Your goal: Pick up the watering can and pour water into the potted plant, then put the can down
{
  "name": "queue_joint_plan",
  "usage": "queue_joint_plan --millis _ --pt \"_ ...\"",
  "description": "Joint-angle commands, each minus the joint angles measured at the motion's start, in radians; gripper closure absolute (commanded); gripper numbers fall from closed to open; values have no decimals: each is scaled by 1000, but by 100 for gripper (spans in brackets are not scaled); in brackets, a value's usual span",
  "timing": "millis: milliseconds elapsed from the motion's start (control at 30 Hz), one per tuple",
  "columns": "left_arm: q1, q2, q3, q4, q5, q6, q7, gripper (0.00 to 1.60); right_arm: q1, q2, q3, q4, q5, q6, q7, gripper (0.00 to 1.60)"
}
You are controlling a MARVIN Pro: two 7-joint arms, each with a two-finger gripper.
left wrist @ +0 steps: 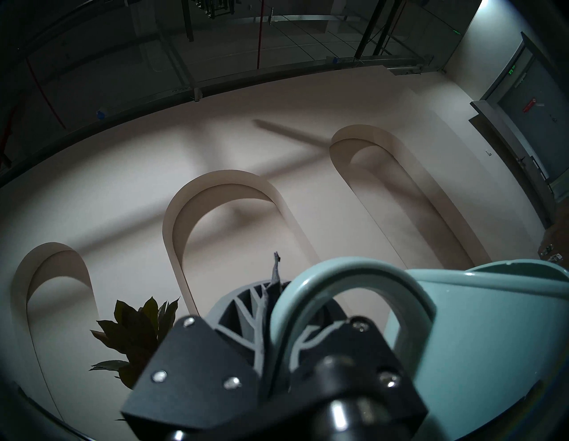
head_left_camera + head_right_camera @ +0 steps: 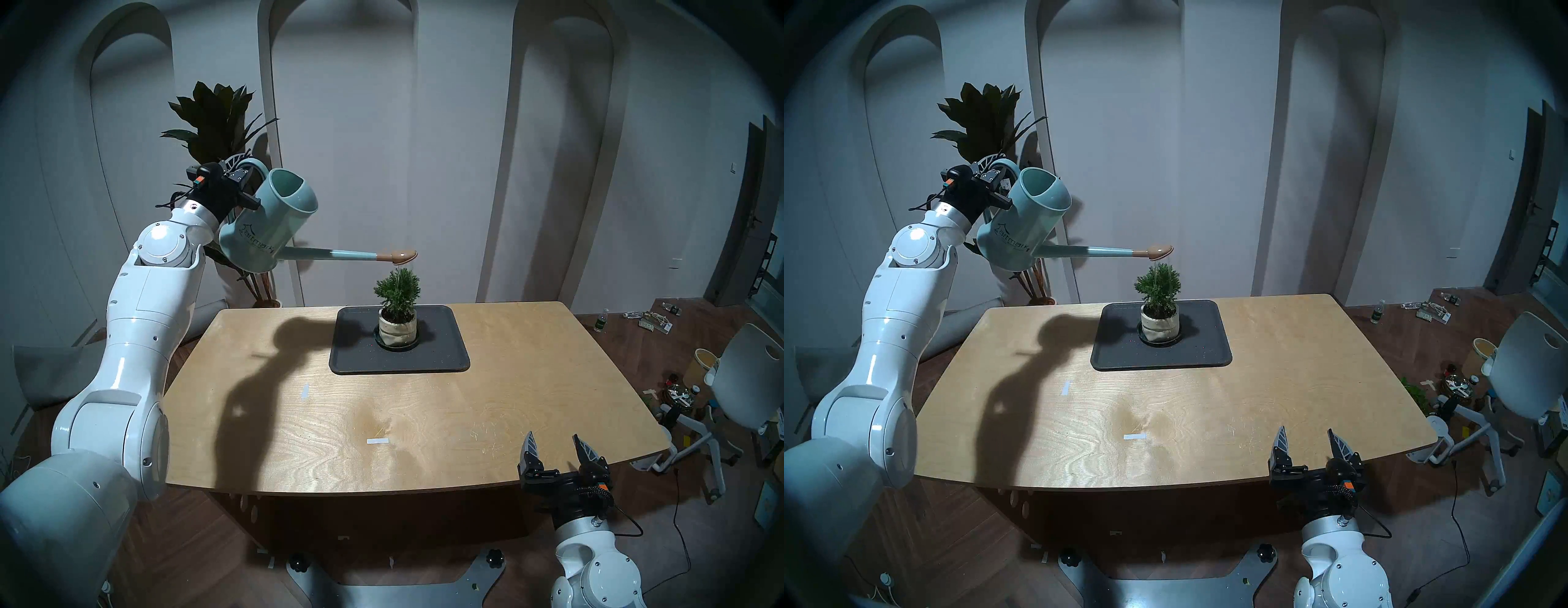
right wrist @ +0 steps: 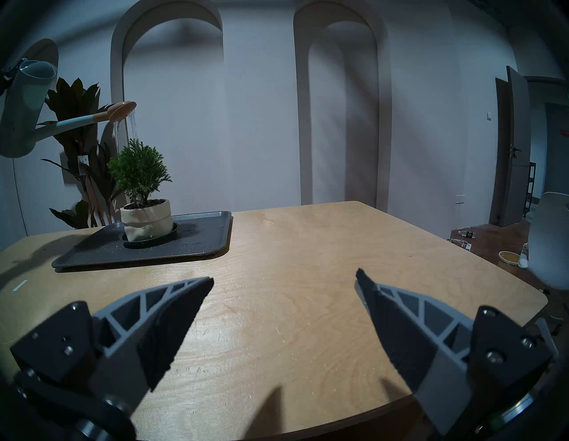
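Nearest the head camera, the right gripper (image 2: 553,450) is idling over the near right edge of the desk (image 2: 530,382), its jaws standing wide apart and holding nothing. The left gripper (image 2: 238,180) is raised at the far left, its jaws closed on the loop handle (image 1: 348,283) of the watering can (image 2: 271,220), which is hanging tilted in the air with its spout reaching right.

The rose (image 2: 399,256) is sitting just above the potted plant (image 2: 396,293), which is standing on a saucer on the dark tray (image 2: 445,352) at the far middle of the desk. Judged step: pouring is under way. To do it well, the tilt should be kept gentle and the rose kept over the foliage, so the stream is falling into the pot, not onto the tray.

The right wrist view is showing the falling threads of water (image 3: 133,123) and droplets on the tray clearly; the head views are showing only a faint line. The left wrist view alone is showing the jaws pinching the handle, but neither the plant nor the spout.
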Motion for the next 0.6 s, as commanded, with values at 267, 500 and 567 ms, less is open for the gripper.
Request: queue_joint_plan --millis 267,500,567 --pt "-118 -11 -7 -19 11 -44 15 160 -2 -1 2 -22 -2 -6 -1 0" --pt "-139 -17 -4 11 29 -35 20 160 -1 -1 2 -21 -1 -6 0 0" --pt "-135 -19 -4 14 34 -36 21 160 -1 -1 2 -21 -1 -6 0 0"
